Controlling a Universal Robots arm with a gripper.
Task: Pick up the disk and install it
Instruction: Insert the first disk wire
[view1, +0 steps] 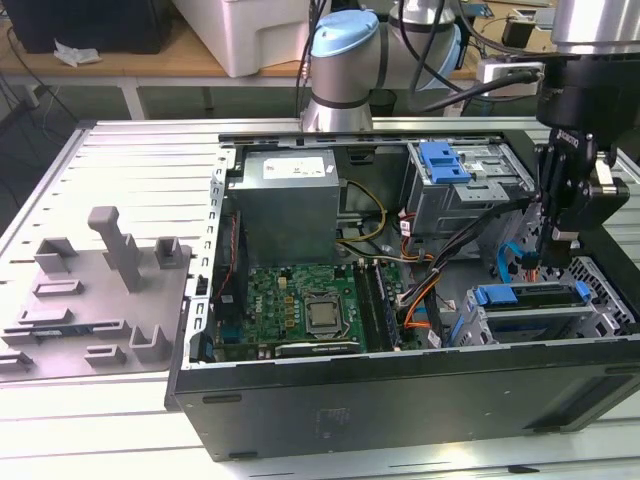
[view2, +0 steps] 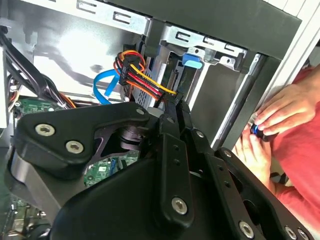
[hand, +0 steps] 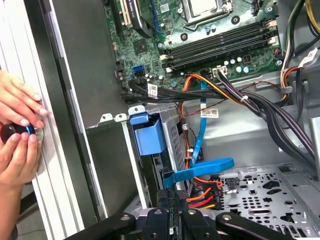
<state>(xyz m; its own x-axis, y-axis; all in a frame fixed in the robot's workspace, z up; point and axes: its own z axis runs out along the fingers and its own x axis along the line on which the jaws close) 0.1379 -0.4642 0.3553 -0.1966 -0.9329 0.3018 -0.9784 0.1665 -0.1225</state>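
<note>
Near right, the disk (view1: 530, 296) lies flat in its cage, a grey body under a blue carrier. Just beyond it my gripper (hand: 173, 192) hangs with jaws closed at the power plug (view2: 170, 100). A pull here could snag the blue cable (hand: 200, 172) or jolt a person's hands (hand: 17, 125) just outside the case wall.

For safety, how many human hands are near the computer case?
2. One hand and a second hand sit together outside the case wall, fingers on a dark knob. Others may be hidden.
</note>
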